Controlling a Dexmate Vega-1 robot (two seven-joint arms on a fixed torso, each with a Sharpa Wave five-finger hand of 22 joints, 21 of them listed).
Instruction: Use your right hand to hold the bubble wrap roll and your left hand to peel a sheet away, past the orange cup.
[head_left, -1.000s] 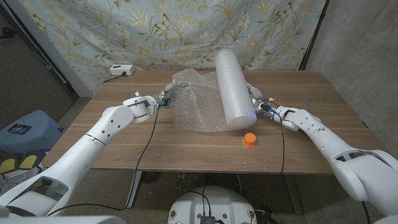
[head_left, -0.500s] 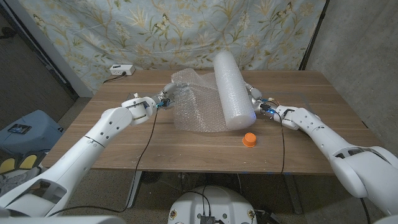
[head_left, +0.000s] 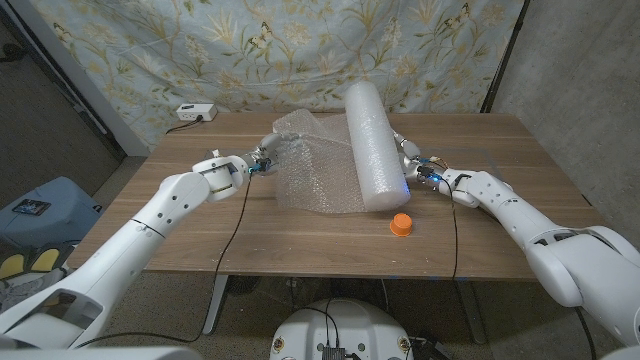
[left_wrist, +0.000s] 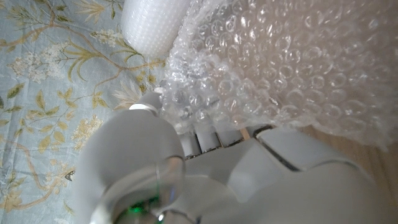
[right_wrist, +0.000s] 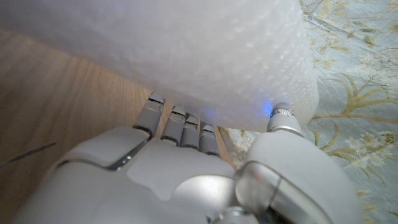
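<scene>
A thick white bubble wrap roll (head_left: 372, 142) lies across the middle of the table, running from back to front. My right hand (head_left: 412, 166) grips its right side; the right wrist view has its fingers (right_wrist: 176, 124) tucked under the roll (right_wrist: 186, 56). A loose crumpled sheet (head_left: 312, 170) spreads from the roll toward the left. My left hand (head_left: 262, 157) holds the sheet's left edge, fingers buried in the bubbles (left_wrist: 261, 81). A small orange cup (head_left: 401, 224) stands in front of the roll's near end.
A white power box (head_left: 195, 113) sits at the table's back left corner by the patterned curtain. A black cable (head_left: 237, 225) drapes from my left wrist over the front edge. Bare wood lies to the left and along the front of the table (head_left: 300, 250).
The roll has shifted slightly left and turned a little, and the sheet has spread a bit further left with my left hand. The cup has not moved.
</scene>
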